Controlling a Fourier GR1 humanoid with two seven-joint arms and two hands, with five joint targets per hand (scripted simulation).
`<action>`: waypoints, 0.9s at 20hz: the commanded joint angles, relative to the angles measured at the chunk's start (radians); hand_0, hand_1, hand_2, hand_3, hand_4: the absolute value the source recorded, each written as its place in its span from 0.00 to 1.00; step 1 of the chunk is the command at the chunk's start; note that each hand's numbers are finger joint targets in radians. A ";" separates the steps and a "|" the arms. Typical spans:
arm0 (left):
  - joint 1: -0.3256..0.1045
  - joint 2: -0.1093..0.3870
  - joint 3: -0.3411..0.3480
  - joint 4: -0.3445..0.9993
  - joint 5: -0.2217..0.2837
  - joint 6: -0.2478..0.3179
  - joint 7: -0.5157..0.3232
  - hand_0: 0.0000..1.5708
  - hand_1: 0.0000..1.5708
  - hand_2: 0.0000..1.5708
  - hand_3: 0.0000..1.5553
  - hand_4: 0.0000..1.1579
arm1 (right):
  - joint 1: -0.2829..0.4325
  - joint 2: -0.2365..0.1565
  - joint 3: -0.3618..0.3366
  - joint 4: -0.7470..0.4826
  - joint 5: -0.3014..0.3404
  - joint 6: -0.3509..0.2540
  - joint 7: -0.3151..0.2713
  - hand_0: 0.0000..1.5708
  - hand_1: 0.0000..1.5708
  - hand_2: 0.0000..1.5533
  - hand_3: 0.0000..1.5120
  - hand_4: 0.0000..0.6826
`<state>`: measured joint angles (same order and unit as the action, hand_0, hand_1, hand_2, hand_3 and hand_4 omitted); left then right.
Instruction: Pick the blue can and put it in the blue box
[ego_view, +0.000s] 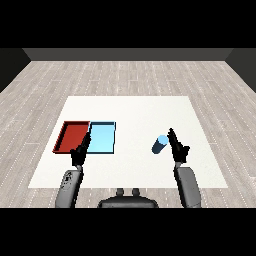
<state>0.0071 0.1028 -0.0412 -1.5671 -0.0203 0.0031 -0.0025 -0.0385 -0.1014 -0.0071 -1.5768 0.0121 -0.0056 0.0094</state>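
The blue can (160, 144) stands upright on the white table, right of centre. My right hand (178, 146) is just to its right, fingers straight and pointing away from me, close beside the can but not curled round it. The light blue tray (102, 137) lies left of centre with nothing in it. My left hand (80, 152) hovers over the near edge where the two trays meet, fingers relaxed and holding nothing.
The red tray (72, 136) lies directly left of the light blue tray, touching it. The white table (130, 110) stretches between the trays and the can. Wooden floor surrounds the table.
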 joint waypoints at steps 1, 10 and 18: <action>0.003 -0.016 0.017 0.003 -0.005 -0.008 -0.002 0.00 0.00 0.00 0.00 0.00 | 0.004 0.002 -0.020 0.020 -0.001 0.020 0.000 0.00 0.00 0.00 0.00 0.00; 0.053 -0.068 0.052 -0.085 0.070 -0.011 -0.308 0.00 0.00 0.00 0.00 0.00 | 0.047 0.026 -0.020 0.025 -0.117 0.173 -0.289 0.00 0.00 0.00 0.00 0.00; 0.042 -0.052 0.078 -0.057 0.069 -0.020 -0.329 0.00 0.00 0.00 0.00 0.00 | 0.107 -0.036 -0.090 0.044 -0.175 0.294 -0.364 0.00 0.00 0.00 0.00 0.00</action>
<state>0.0479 0.0404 0.0258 -1.5901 0.0369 -0.0099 -0.3483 0.0070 -0.1248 -0.0835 -1.5112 -0.1486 0.2399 -0.2988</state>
